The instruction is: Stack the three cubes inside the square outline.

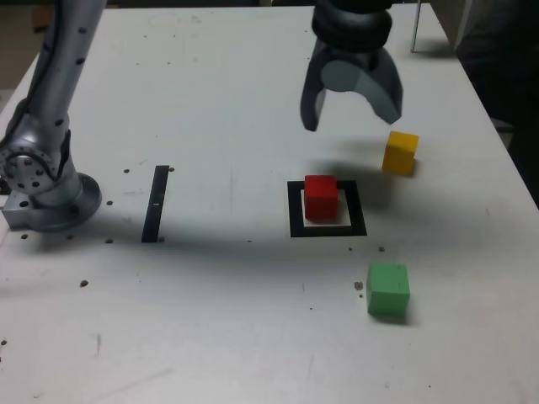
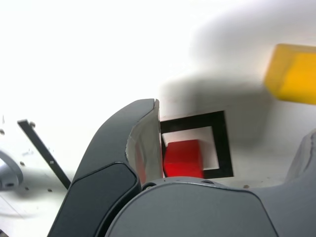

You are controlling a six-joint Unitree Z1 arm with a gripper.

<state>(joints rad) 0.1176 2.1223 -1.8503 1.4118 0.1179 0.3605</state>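
Observation:
A red cube [image 1: 320, 196] [image 2: 182, 158] sits inside the black square outline [image 1: 295, 220] [image 2: 223, 133] on the white table. My gripper [image 1: 352, 116] hangs above and behind it, open, with nothing between its fingers. The yellow cube [image 1: 400, 152] [image 2: 291, 74] rests on the table to the exterior view's right of the gripper. Nearer the front edge lies the green cube [image 1: 388, 290], apart from the outline. One dark finger [image 2: 123, 148] fills much of the wrist view beside the red cube.
A thin black strip [image 1: 156, 203] [image 2: 43, 153] lies on the table toward the exterior view's left. The arm's silver base [image 1: 42, 181] stands at the far left. Small dark specks dot the table [image 1: 210, 320].

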